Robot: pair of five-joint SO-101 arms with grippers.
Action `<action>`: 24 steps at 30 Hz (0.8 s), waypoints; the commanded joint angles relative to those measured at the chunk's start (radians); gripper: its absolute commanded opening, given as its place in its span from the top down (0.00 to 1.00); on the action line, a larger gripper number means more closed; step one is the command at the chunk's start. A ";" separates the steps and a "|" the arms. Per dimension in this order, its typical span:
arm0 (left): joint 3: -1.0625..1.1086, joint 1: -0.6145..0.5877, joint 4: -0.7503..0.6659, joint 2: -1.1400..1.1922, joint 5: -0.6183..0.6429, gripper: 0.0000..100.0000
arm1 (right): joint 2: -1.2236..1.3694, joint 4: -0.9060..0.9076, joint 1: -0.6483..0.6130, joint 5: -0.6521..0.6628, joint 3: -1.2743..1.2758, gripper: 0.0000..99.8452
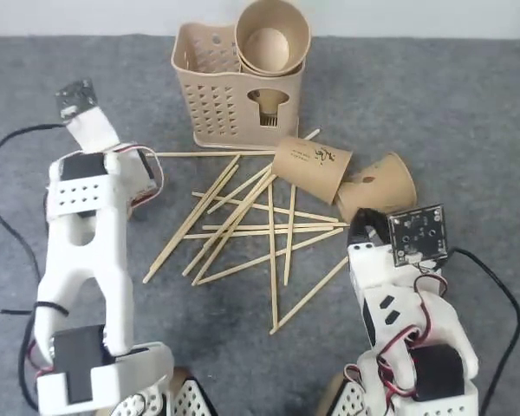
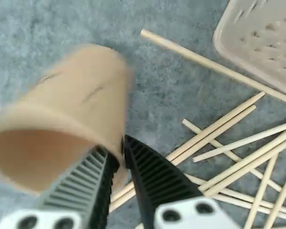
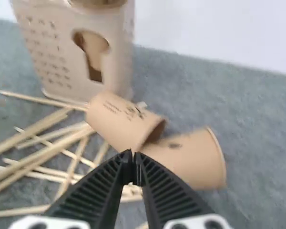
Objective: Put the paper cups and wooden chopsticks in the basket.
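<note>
Short of the basket [image 1: 212, 113], which already holds stacked paper cups [image 1: 273, 43], the left gripper [image 2: 120, 150] pinches a tan paper cup [image 2: 71, 109] by its rim, mouth toward the wrist, probably so it can be carried over. Near the basket's front, two tipped cups [image 1: 312, 166] lie beside scattered wooden chopsticks [image 1: 271, 227], and the right gripper [image 3: 133, 162] hangs closed and empty before them.

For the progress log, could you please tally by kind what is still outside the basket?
Paper cups: 3 (middle cup, right-hand cup, gripped cup in the left gripper)
Wooden chopsticks: about 12; they overlap, so the count is approximate
Total: about 15
</note>
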 commanded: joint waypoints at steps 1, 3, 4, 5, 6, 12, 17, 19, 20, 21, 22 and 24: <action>-0.120 -0.023 0.087 -0.006 -0.048 0.99 | 0.005 -0.074 -0.073 -0.009 -0.012 0.99; -0.173 -0.032 0.137 -0.006 -0.069 0.99 | 0.005 -0.117 -0.108 -0.008 -0.012 0.99; -0.202 -0.037 0.163 -0.006 -0.080 0.99 | 0.007 -0.147 -0.120 -0.008 -0.011 0.99; -0.229 -0.038 0.186 -0.006 -0.089 0.99 | 0.007 -0.177 -0.128 -0.008 -0.009 0.99; -0.257 -0.038 0.209 -0.006 -0.095 0.99 | 0.010 -0.209 -0.133 -0.006 -0.009 0.99; -0.366 -0.034 0.293 -0.006 -0.117 0.99 | 0.194 -0.472 -0.136 0.012 -0.015 0.99; -0.372 -0.038 0.293 -0.006 -0.130 0.99 | 0.450 -0.648 -0.162 0.012 -0.077 0.99; -0.374 -0.038 0.290 -0.006 -0.149 0.99 | 0.552 -0.699 -0.162 0.012 -0.121 0.99; -0.374 -0.038 0.290 -0.006 -0.149 0.99 | 0.602 -0.731 -0.162 0.012 -0.141 0.99; -0.374 -0.038 0.290 -0.006 -0.144 0.99 | 0.651 -0.769 -0.162 0.012 -0.160 0.99; -0.374 -0.038 0.290 -0.006 -0.144 0.99 | 0.702 -0.812 -0.162 0.014 -0.180 0.99; -0.372 -0.040 0.290 -0.006 -0.144 0.99 | 0.800 -0.885 -0.160 0.014 -0.222 0.99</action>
